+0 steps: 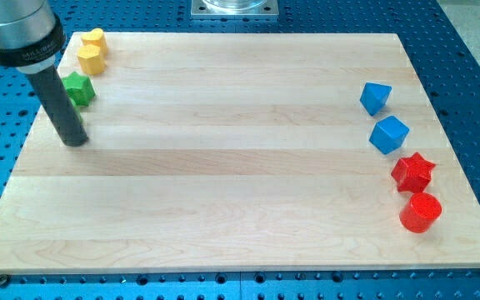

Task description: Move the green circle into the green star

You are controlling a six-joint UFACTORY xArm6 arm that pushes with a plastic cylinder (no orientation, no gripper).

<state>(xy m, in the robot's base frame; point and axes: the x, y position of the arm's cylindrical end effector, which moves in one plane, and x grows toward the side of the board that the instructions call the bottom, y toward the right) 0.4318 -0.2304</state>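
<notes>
A green star-shaped block lies near the board's top left corner, with its left side hidden behind my rod. A sliver of the green circle shows just below the star; the rod covers the rest. My tip rests on the board just below the green star, towards the view's bottom, close to the left edge.
Two yellow blocks sit above the green star at the top left corner. At the view's right are a blue triangular block, a blue cube, a red star and a red cylinder. The wooden board lies on a blue perforated table.
</notes>
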